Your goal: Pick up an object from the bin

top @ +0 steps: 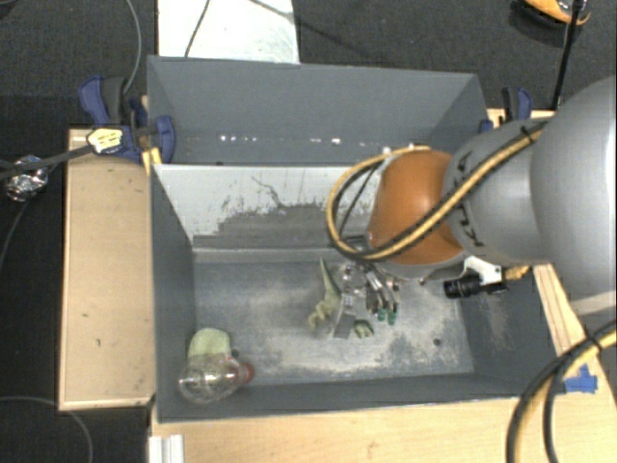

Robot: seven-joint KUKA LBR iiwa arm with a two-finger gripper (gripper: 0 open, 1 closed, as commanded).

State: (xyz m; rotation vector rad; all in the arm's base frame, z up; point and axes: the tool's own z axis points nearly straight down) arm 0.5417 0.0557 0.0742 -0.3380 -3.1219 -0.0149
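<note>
My gripper [353, 305] reaches down into the middle of the bin, below the arm's orange cover. A small pale green, crumpled-looking thing [324, 311] lies on the bin floor right at the gripper's left side, touching it or nearly so. Whether that thing is in the gripper's grasp is hidden from this angle. A clear bulb-shaped thing with a pale green top [210, 365] lies apart in the front left corner of the bin.
The arm and its cables come in from the right and cover the right part of the bin. The bin's walls rise steeply at the back and on the left.
</note>
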